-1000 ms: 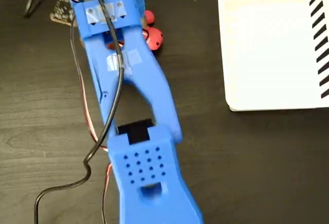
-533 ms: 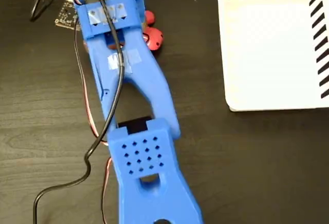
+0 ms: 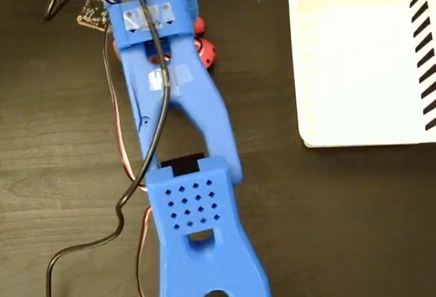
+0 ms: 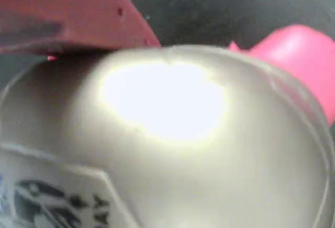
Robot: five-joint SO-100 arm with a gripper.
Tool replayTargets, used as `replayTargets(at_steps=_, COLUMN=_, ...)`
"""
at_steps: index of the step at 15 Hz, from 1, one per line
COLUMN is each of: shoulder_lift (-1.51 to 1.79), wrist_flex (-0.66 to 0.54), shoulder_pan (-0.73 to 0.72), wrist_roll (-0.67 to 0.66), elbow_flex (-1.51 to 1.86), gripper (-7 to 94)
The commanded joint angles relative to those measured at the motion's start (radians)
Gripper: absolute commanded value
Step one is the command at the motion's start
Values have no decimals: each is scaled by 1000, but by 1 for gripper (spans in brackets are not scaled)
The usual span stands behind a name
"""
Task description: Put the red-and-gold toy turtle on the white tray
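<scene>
One blue plastic robot arm is stretching up the dark wood-grain table in the fixed view, and I am steering it over one red-and-gold toy turtle, of which only two coral-red bits are peeking out at the right of the wrist. One large high-sided white tray with diagonal slots is lying well apart at upper right, and nothing is sitting on it. One small circuit board is hanging off the wires at upper left.

From the wrist view, the turtle's shiny gold shell is filling nearly the whole picture, with a coral-red limb at upper right and a red finger lying across the top, just beside or touching the dome. I cannot tell whether the gripper is apart or clamped; its tips are hidden under the wrist.

My worry: the domed shell is looking slick and squishy, so a pinch landing high on the dome could squirt the toy sideways, or drop it short of the tray.
</scene>
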Motion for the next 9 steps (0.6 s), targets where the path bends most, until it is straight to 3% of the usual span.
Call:
replayTargets(at_steps=1, shoulder_lift=129, wrist_flex=-52, shoulder_pan=2, wrist_roll=9, elbow_flex=80, gripper=0)
replayTargets(at_steps=6, shoulder_lift=316, wrist_flex=-129, shoulder_pan=0, wrist_roll=-8, elbow_flex=265, gripper=0)
replayTargets(at_steps=9, shoulder_lift=572, wrist_flex=-86, shoulder_pan=-2, wrist_roll=-9, elbow_flex=299, gripper=0)
